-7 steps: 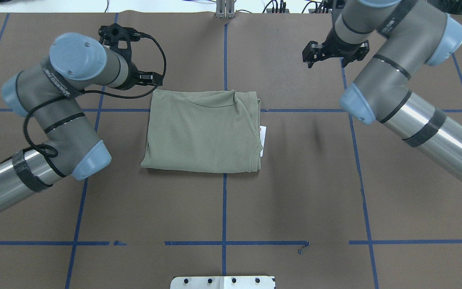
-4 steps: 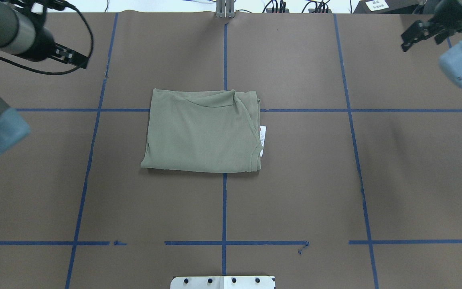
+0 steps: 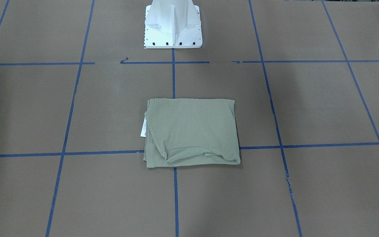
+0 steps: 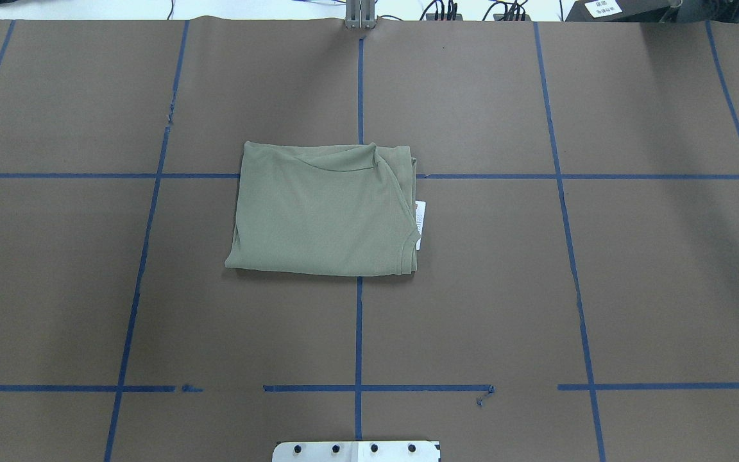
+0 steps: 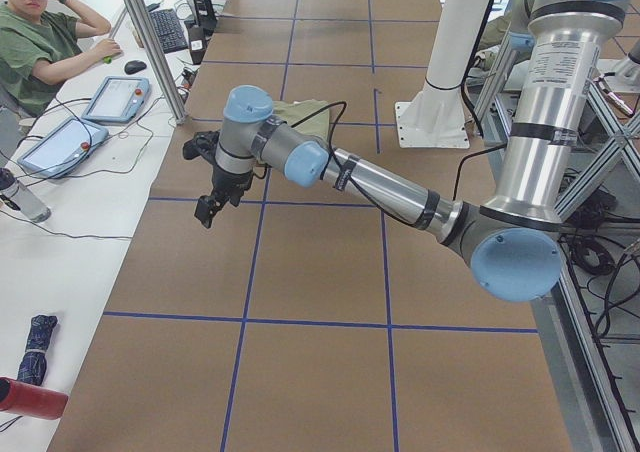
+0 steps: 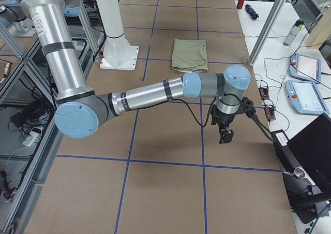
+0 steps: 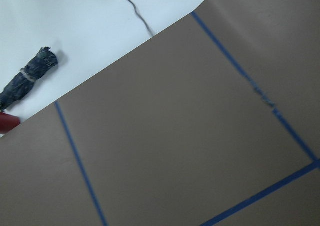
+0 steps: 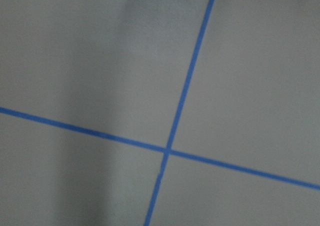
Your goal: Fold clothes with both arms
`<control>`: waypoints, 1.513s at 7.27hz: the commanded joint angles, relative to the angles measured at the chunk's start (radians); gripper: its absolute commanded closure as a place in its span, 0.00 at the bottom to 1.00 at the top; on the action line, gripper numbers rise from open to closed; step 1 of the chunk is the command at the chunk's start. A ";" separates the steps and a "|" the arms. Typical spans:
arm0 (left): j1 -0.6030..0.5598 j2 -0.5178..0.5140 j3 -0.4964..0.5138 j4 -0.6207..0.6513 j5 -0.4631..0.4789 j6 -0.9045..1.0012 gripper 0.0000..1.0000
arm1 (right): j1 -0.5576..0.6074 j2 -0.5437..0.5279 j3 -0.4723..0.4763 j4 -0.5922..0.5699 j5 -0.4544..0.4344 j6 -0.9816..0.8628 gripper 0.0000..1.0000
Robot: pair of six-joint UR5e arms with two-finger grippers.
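The clothes, one sage-green shirt [image 4: 324, 215], lie folded into a flat rectangle at the middle of the brown table, also seen in the front view [image 3: 191, 131]. A white hang tag [image 4: 420, 217] sticks out from its edge. No arm touches it. In the exterior left view my left arm [image 5: 380, 187] stretches over the table's end, its gripper [image 5: 207, 212] hanging above bare paper, far from the shirt [image 5: 305, 112]. In the exterior right view my right arm [image 6: 150, 94] reaches likewise, its gripper [image 6: 225, 135] pointing down near the table edge. I cannot tell whether either gripper is open or shut.
The white base pedestal [image 3: 173, 23] stands behind the shirt. Blue tape lines grid the table. A person sits at a side desk [image 5: 45, 42] with tablets. A folded dark umbrella [image 7: 27, 78] and a red bottle [image 5: 30, 400] lie beyond the left end.
Both arms have swung outward and left the overhead view, the left one to the left, the right one to the right. The folded shirt has not moved.
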 commanded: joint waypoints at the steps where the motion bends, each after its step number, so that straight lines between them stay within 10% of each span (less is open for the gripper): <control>1: -0.080 0.100 0.121 0.002 -0.042 0.034 0.00 | 0.028 -0.184 0.001 0.125 0.003 -0.005 0.00; 11: -0.103 0.090 0.198 0.129 -0.230 0.035 0.00 | 0.028 -0.221 0.010 0.142 0.091 -0.013 0.00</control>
